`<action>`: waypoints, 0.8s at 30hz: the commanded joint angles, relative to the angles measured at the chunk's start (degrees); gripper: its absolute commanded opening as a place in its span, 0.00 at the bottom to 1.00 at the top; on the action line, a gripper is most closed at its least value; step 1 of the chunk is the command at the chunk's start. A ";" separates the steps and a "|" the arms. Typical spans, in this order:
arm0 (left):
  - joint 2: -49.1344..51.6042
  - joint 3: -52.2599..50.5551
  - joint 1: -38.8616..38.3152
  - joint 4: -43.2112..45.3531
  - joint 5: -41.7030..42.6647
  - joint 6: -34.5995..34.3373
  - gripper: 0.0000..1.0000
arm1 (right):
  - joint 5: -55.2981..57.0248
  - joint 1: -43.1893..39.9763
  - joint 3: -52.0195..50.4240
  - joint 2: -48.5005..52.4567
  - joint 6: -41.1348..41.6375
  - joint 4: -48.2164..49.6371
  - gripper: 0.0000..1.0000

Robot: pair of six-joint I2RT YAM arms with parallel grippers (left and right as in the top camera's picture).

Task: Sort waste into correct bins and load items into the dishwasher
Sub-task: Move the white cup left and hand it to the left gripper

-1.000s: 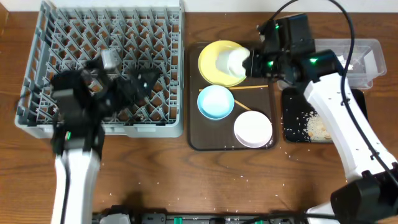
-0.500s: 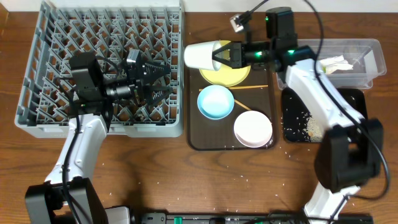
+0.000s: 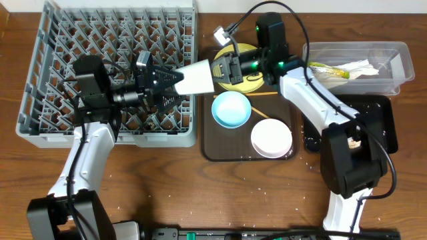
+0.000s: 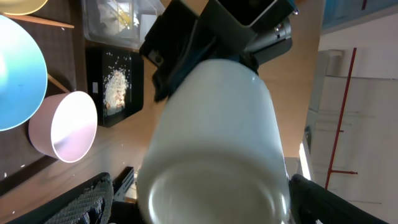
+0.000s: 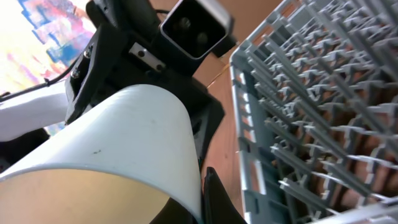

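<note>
My right gripper (image 3: pixel 223 70) is shut on the rim of the small white cup (image 3: pixel 197 77), holding it on its side in the air over the right edge of the grey dish rack (image 3: pixel 107 40). My left gripper (image 3: pixel 163 83) is open, with its fingers on either side of the cup's base (image 4: pixel 211 124). The right wrist view shows the cup (image 5: pixel 124 137) pinched by my finger (image 5: pixel 202 199). The yellow plate (image 3: pixel 250 80), light blue bowl (image 3: pixel 231 109), white bowl (image 3: pixel 271 138) and a chopstick (image 3: pixel 267 93) lie on the brown tray (image 3: pixel 213 150).
The clear tub (image 3: pixel 387 50) at the back right holds the green-and-yellow wrapper (image 3: pixel 327 67) and white napkin (image 3: pixel 357 67). The black tray (image 3: pixel 380 123) sits in front of it, with rice scraps (image 4: pixel 115 87) showing in the left wrist view. My right arm spans the brown tray.
My right gripper has carried the white cup left, from over the yellow plate to the rack's edge, between my left gripper's open fingers. The left arm swung in earlier, then held still.
</note>
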 commanded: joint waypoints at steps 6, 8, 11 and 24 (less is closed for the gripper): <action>0.04 0.79 -0.07 0.31 1.01 1.53 0.90 | -2.54 4.02 -0.11 2.19 0.70 -1.20 0.01; 0.04 0.79 -0.09 0.31 1.03 1.55 0.89 | -2.54 4.00 -0.11 2.78 0.72 -1.33 0.01; 0.04 0.79 -0.09 0.31 1.01 1.57 0.84 | -2.29 4.00 -0.11 3.30 0.74 -1.36 0.01; 0.04 0.74 -0.09 0.31 1.46 1.53 0.85 | 2.01 4.00 -0.11 3.45 3.85 1.84 0.01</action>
